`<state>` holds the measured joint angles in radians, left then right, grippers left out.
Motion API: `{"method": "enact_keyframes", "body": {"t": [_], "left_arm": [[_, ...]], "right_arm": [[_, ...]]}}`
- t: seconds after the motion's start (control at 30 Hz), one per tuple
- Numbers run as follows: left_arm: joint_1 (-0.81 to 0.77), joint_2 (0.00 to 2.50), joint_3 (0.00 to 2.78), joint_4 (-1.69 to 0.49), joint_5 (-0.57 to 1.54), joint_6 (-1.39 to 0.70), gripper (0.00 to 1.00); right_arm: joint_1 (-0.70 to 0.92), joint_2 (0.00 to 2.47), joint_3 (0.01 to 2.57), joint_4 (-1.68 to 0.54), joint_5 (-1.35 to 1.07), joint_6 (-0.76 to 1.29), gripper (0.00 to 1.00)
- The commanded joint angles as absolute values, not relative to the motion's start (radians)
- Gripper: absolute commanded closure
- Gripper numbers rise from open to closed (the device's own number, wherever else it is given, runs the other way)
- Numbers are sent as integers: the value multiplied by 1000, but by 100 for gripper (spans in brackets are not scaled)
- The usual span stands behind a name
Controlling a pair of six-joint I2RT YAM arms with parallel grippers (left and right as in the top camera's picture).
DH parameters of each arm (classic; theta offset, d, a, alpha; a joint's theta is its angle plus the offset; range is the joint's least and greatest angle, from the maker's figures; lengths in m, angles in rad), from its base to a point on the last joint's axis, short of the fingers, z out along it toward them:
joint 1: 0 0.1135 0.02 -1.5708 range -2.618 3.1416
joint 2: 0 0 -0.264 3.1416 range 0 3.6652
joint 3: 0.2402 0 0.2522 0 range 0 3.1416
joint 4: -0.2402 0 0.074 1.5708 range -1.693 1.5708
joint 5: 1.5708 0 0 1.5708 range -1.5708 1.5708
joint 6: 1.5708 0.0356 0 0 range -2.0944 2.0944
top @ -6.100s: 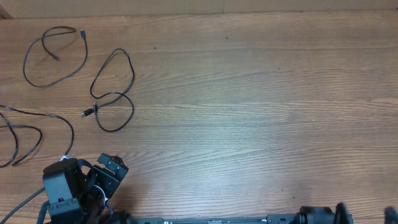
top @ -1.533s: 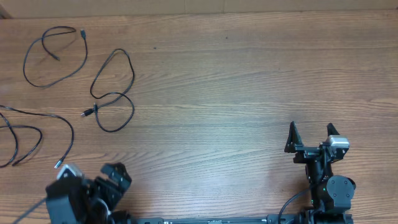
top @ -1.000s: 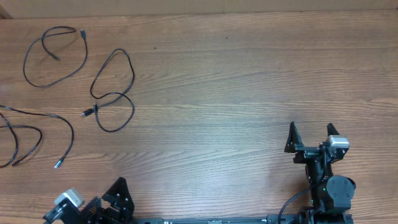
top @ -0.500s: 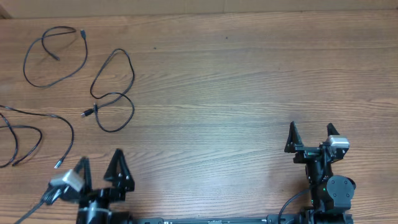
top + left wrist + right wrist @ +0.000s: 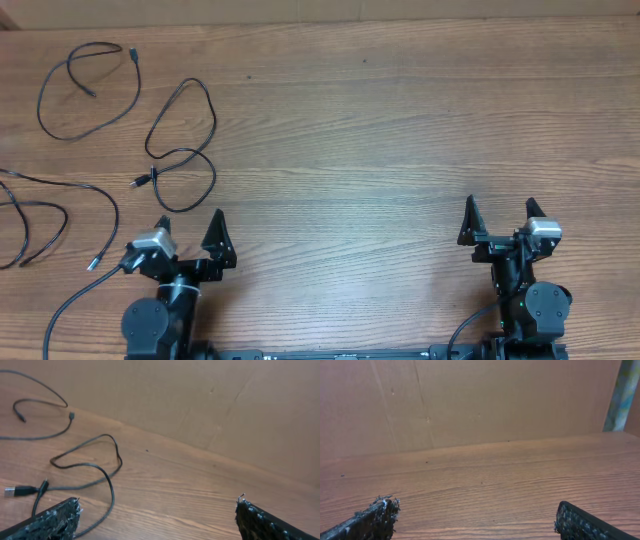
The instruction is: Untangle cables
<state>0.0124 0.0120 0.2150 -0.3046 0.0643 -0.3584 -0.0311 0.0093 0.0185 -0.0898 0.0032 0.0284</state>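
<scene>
Currently both grippers stand wide open, holding nothing. The left gripper (image 5: 188,235) sits at the near edge on the left, its fingers spread over the bare wooden table (image 5: 360,140). The right gripper (image 5: 499,215) sits at the near right, well apart from every cord. All three thin black cables lie on the far-left part of the table, apart from one another. A looped cable (image 5: 40,105) lies in the far corner, a figure-eight cable (image 5: 180,152) just beyond the left gripper. A long cable (image 5: 116,215) runs off the left edge, its silvery plug (image 5: 93,265) near that gripper.
</scene>
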Motion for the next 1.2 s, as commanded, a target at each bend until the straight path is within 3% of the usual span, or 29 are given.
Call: {"method": "enact_keyframes", "body": {"t": [0.0,0.27,0.57,1.17], "left_arm": [[-1,3,139,-231,72,-247,0],[-1,2,4,-80,13,-127,0],[-1,2,4,-80,18,57,0],[0,2,4,-77,13,26,0]], "right_arm": [[-32,3,7,-84,-1,25,0],[-32,3,7,-84,-1,25,0],[-32,3,7,-84,-1,25,0],[-32,3,7,-84,-1,25,0]]}}
